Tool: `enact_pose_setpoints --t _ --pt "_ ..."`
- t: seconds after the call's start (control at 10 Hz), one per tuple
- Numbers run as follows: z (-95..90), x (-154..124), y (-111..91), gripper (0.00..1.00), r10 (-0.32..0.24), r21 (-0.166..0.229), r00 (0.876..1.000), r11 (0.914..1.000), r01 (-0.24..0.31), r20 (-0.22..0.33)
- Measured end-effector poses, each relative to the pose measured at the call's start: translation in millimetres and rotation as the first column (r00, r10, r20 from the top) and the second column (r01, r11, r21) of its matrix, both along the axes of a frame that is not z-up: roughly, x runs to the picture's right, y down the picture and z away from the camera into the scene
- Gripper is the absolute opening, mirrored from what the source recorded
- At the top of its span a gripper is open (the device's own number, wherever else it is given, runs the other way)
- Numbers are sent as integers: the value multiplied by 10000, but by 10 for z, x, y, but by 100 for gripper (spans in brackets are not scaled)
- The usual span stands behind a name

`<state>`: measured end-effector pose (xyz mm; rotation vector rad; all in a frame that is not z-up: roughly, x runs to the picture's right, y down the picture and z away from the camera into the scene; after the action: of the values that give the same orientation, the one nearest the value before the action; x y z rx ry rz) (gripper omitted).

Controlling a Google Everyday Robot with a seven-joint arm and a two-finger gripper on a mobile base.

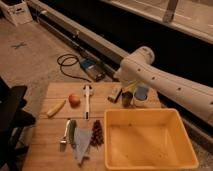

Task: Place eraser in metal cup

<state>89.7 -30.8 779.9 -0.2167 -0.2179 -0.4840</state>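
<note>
The eraser (115, 93), the only one I see, lies on the counter (50, 150) near its back edge, its long axis slanted and its far end leaning right toward my gripper (128, 90). The gripper hangs with jaws wide well above the single metal cup (127, 100), which stands just right of the eraser. One white container (141, 96) stands beside the cup, and one yellow tub (150, 160) sits in front.

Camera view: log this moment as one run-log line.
hand: open, well above small dark shiny metal cup | pale beige oblong eraser: on wooden board, beside cup, unheld | stage: grasp not yet made
</note>
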Motion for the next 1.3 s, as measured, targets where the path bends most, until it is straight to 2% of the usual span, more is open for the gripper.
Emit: enact_pose_setpoints --t 0.4,0.5,0.7,1.0,1.3 --pt "455 -38 -84 65 -572 -315 9975 9978 586 418" --pt "608 -30 -83 65 -802 -490 9956 9954 826 482" --pt "795 -123 -102 65 -1314 -638 9882 9886 1365 790" --pt "975 -199 -63 65 -1780 -819 9731 9781 1912 1462" --pt "983 -190 -61 65 -1789 -850 9727 9776 1927 1478"
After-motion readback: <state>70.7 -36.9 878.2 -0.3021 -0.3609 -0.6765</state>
